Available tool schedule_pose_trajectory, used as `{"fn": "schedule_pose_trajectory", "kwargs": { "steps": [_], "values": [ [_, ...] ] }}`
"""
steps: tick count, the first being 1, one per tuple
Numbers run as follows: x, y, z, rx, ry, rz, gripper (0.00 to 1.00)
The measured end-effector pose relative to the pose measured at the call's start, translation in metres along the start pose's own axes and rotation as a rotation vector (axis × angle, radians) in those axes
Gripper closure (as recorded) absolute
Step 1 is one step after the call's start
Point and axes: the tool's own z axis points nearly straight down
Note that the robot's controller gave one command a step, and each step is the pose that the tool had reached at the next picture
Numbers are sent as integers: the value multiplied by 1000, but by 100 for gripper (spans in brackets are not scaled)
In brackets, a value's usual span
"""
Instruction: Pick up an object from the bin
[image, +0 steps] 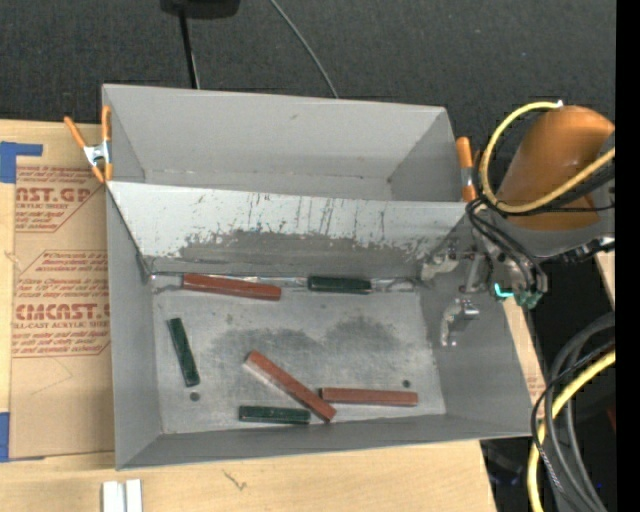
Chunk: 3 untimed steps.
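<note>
My gripper (458, 312) hangs over the bin's right side, close to the right wall and above the floor, with nothing seen in it. Nearest to it, a dark green stick (340, 285) lies along the foot of the back wall, to the gripper's left. A red-brown stick (368, 397) lies flat near the front, below and left of the gripper. Touching that one's left end, a longer red-brown stick (289, 384) lies diagonally.
Another red-brown stick (232, 288) lies along the back wall at the left. One dark green stick (182, 351) lies by the left wall and another (273, 414) at the front edge. The arm's orange cover and cables stand outside the right wall.
</note>
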Motion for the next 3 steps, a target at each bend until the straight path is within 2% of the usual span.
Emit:
{"fn": "schedule_pose_trajectory", "kwargs": {
  "steps": [1,2,3],
  "values": [
    [-2,0,-4,1,-7,-1,0],
    [38,26,42,3,-13,0,0],
    [50,5,104,-1,-8,-122,0]
  ]
}}
